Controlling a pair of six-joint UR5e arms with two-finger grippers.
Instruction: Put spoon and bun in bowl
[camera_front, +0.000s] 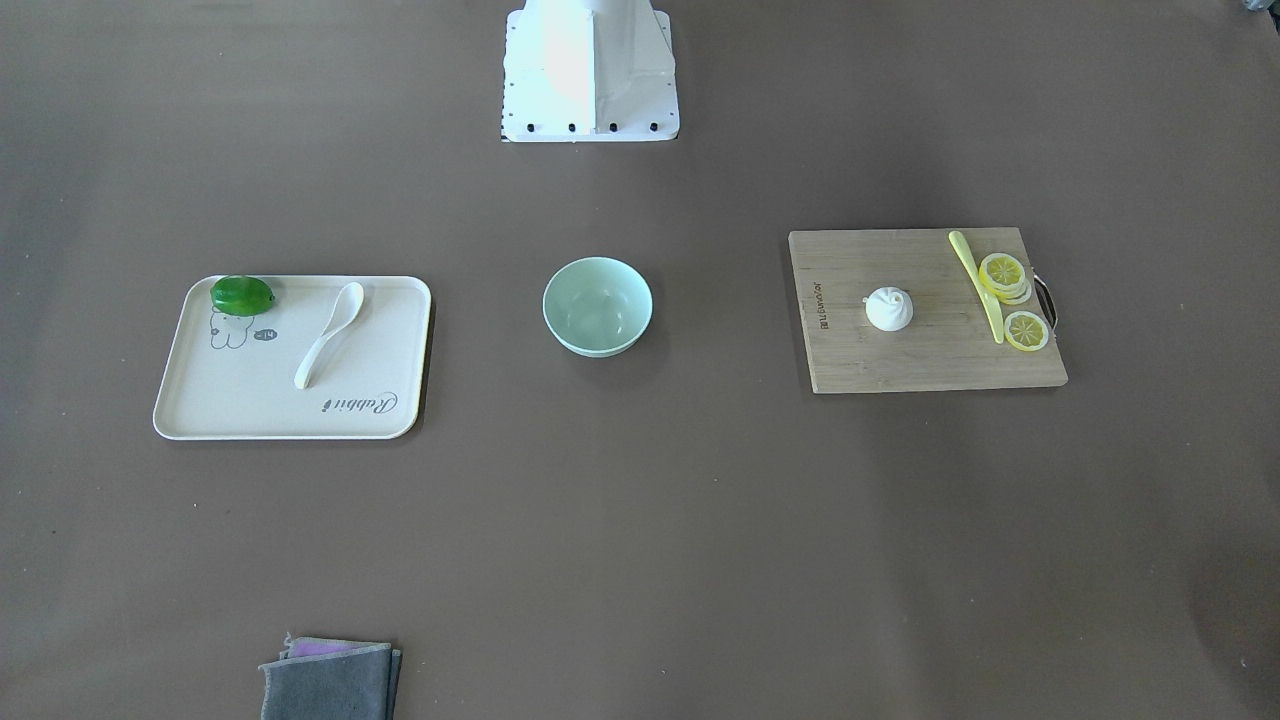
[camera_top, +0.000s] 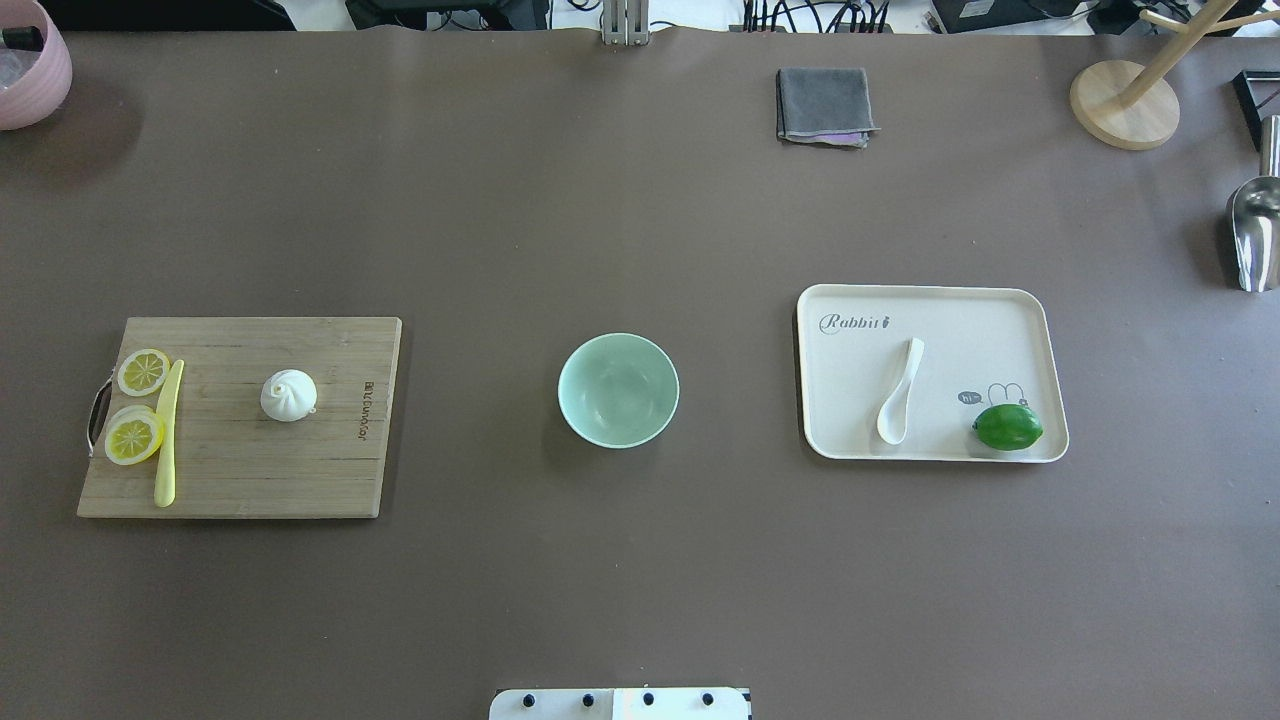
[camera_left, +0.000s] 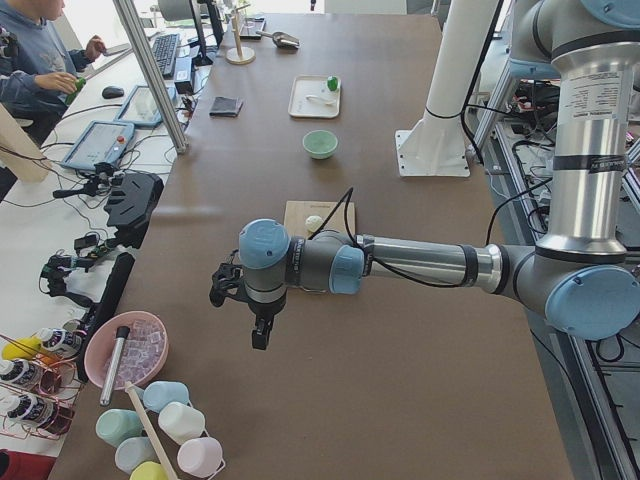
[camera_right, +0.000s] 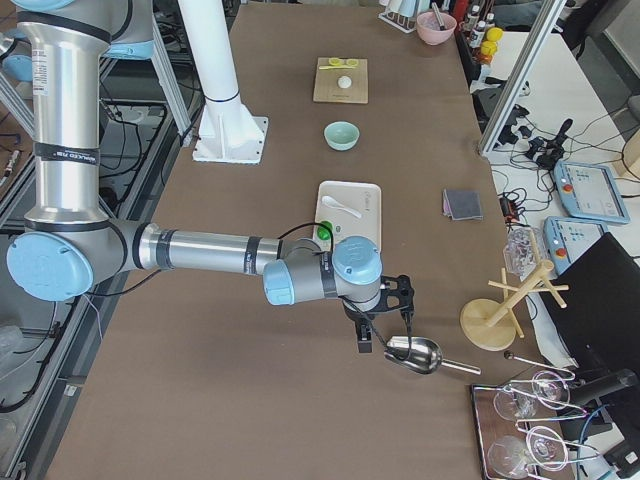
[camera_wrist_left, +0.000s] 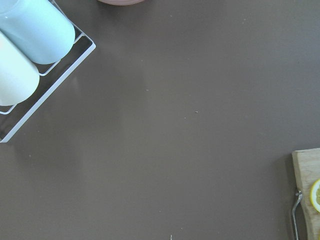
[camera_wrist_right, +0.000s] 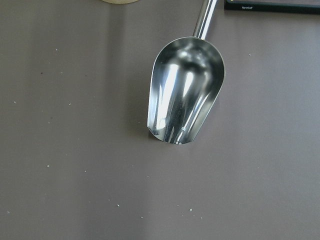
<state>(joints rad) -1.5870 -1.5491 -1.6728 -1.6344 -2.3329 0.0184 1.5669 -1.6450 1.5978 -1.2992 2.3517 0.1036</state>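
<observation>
The white spoon (camera_top: 897, 393) lies on a cream tray (camera_top: 1000, 310) at the right of the overhead view. The white bun (camera_top: 288, 395) sits on a wooden cutting board (camera_top: 330, 470) at the left. The mint-green bowl (camera_top: 618, 389) stands empty between them, mid-table. In the front-facing view the spoon (camera_front: 329, 334), the bowl (camera_front: 597, 305) and the bun (camera_front: 889, 308) show mirrored. My left gripper (camera_left: 260, 335) hangs over the table's left end, beyond the board. My right gripper (camera_right: 366, 340) hangs over the right end, beyond the tray. I cannot tell whether either is open or shut.
A green lime (camera_top: 1008, 427) shares the tray. Lemon slices (camera_top: 135, 437) and a yellow-green knife (camera_top: 167, 432) lie on the board. A metal scoop (camera_wrist_right: 185, 100) lies under the right wrist. A cup rack (camera_wrist_left: 30, 45), a pink bowl (camera_top: 30, 70), a grey cloth (camera_top: 823, 104) and a wooden stand (camera_top: 1122, 100) line the edges.
</observation>
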